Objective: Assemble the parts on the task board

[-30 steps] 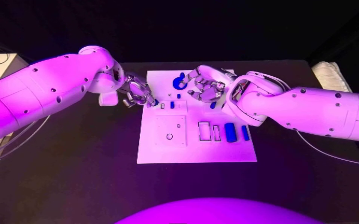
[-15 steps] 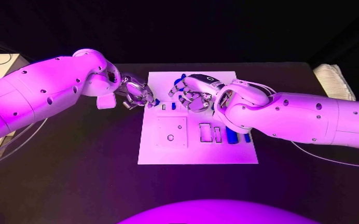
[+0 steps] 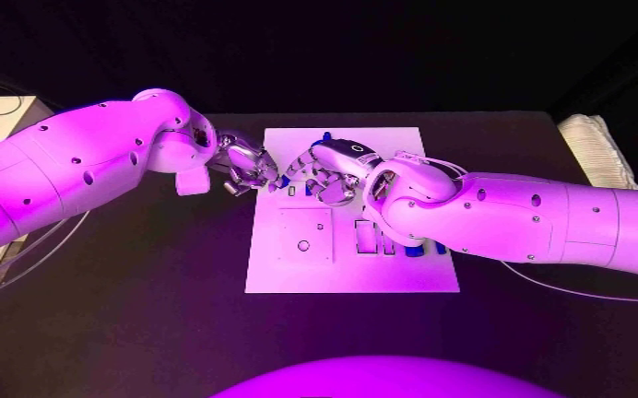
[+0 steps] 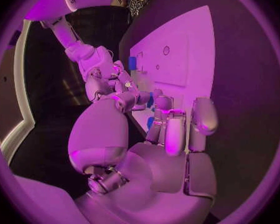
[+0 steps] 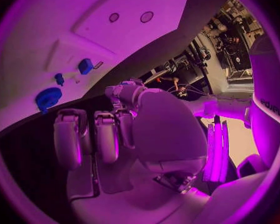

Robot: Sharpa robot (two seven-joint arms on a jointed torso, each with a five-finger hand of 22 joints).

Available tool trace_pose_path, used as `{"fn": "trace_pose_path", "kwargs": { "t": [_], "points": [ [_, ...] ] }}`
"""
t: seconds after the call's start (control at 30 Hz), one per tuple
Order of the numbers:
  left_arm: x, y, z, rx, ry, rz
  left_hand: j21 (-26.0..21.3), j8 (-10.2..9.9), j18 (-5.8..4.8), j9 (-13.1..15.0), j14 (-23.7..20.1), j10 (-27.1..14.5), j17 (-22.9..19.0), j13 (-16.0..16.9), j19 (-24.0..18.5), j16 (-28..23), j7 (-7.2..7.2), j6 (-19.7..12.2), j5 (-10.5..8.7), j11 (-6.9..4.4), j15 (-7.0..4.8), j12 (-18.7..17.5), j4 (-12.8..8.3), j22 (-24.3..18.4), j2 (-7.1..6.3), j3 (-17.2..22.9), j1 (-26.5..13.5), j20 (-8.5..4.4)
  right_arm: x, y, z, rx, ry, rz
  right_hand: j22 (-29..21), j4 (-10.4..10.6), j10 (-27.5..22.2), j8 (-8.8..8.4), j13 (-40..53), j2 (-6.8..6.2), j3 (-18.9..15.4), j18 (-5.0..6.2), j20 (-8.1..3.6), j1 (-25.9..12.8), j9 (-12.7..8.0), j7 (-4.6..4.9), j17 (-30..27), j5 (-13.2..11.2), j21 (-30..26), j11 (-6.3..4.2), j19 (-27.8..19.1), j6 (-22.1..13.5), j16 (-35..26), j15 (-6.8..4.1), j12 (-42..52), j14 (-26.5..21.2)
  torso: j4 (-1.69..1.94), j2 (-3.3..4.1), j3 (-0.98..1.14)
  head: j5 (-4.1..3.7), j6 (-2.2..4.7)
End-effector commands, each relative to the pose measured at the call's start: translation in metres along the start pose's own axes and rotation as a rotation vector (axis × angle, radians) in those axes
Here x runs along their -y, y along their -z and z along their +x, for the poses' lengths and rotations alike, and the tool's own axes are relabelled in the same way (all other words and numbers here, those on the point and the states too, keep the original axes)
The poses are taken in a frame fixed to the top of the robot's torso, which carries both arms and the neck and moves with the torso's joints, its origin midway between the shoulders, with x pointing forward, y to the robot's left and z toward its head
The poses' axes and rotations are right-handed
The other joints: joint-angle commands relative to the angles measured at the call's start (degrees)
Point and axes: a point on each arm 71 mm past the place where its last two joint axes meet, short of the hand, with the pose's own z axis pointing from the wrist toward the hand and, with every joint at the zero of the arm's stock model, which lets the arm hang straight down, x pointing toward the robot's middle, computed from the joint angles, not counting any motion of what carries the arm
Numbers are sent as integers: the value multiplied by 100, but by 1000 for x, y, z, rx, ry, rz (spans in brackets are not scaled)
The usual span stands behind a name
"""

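Now both hands over task board (image 3: 349, 274) far half. Left hand (image 3: 247, 169) at its left edge, right hand (image 3: 324, 175) mid-board; grips unclear, possibly empty. Blue parts (image 3: 409, 247) near board's right edge: small, rigid, light; pinch by long sides.

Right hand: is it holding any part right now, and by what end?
Cannot be told. In the head view the right hand hangs over the task board close to the left hand; the right wrist view shows no part between its fingers.
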Motion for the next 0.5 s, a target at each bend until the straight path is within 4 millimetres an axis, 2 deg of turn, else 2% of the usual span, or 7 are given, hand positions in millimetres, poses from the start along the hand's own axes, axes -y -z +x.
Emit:
{"fn": "trace_pose_path", "kwargs": {
  "t": [0.03,0.13,0.5],
  "points": [
    [4,-1,2,-21,17,34,38,17,9,6,339,47,946,1,35,36,12,47,29,-26,-52,27,-1272,5,-20,1236,49,-6,-1,-2,0,24,27,9,1286,-9,14,-18,827,0,32,-13,-31,-65,-7,9,1226,26,34,-38,415,-46,23,-24,36,527,4,-2,0,-9,6],
    [4,-1,3,-20,17,34,37,15,10,8,343,52,954,8,33,39,11,50,31,-27,-52,29,-1272,3,-21,1235,47,-6,-2,-3,2,25,29,9,1289,-11,13,-18,826,1,34,-15,-32,-67,-8,10,1231,27,39,-39,417,-46,25,-25,34,528,0,-2,-2,-3,8],
    [4,-1,2,-19,19,29,37,15,10,8,343,52,954,8,33,39,11,50,31,-27,-52,29,-1272,3,-21,1235,47,-6,-6,-4,3,45,24,-2,1292,-19,14,-13,827,2,38,-16,-36,-82,-7,20,1230,28,46,-38,420,-37,25,-27,35,528,-7,3,9,8,12]
  ]
}}
